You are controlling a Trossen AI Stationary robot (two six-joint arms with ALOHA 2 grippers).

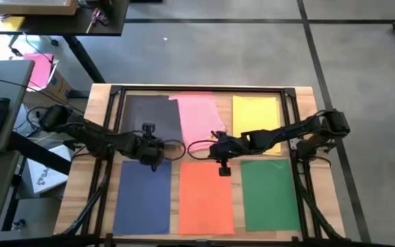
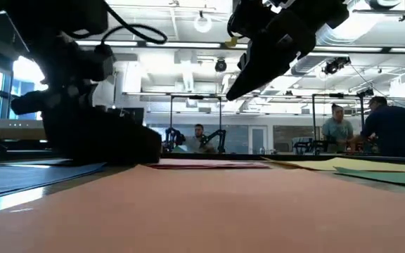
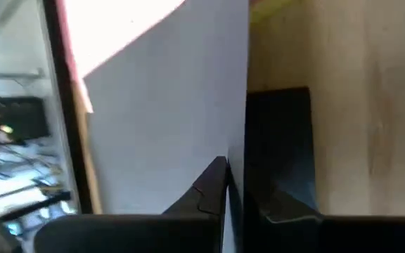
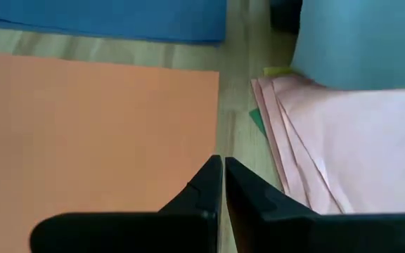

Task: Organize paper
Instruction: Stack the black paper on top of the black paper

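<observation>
Both jaws pinched together, sheets mostly sorted by colour.

The right gripper (image 1: 223, 169), jaws together and empty, hovers between the pink stack (image 1: 199, 116) and the orange sheet (image 1: 206, 195); the left gripper (image 1: 149, 159), jaws closed at the dark grey sheet's (image 1: 151, 113) edge, sits above the blue (image 1: 144, 195). Yellow (image 1: 256, 115) and green (image 1: 269, 192) lie tidy on the surface (image 1: 101, 103); the pink stack looks fanned, likely still needing squaring.

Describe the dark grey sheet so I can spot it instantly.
On the wooden table, look along the far row of sheets. The dark grey sheet is the leftmost there, beside the pink sheets, directly beyond the blue sheet. It is the only near-black one.
</observation>
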